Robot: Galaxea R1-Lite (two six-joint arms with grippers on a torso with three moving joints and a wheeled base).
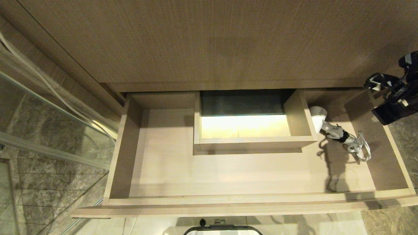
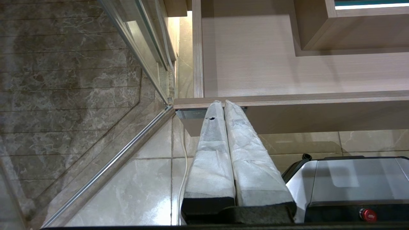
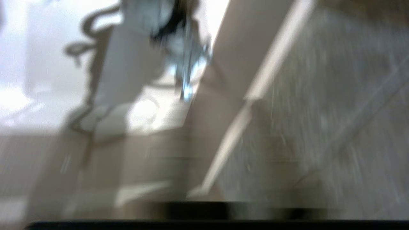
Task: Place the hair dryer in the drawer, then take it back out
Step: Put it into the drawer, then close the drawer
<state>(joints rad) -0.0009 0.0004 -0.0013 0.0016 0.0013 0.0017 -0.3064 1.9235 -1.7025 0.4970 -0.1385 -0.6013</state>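
The drawer [image 1: 228,199] stands pulled out, wide and shallow in light wood grain. The small white hair dryer [image 1: 321,122] lies inside it at the right, against the boxed cutout [image 1: 254,140], with its bundled white cord [image 1: 357,147] trailing toward the drawer's right wall. My right gripper [image 1: 392,98] hangs above the drawer's right rear corner, apart from the dryer. In the right wrist view the dryer [image 3: 172,28] is a blurred pale shape beyond the drawer's side rim [image 3: 252,92]. My left gripper [image 2: 222,103] is parked low under the drawer front [image 2: 319,99], shut and empty.
A taller wood panel [image 1: 228,42] rises behind the drawer. A glass partition with a metal frame [image 1: 49,130] stands on the left over dark marble. Pale floor tiles and my own base [image 2: 351,179] lie below the drawer front.
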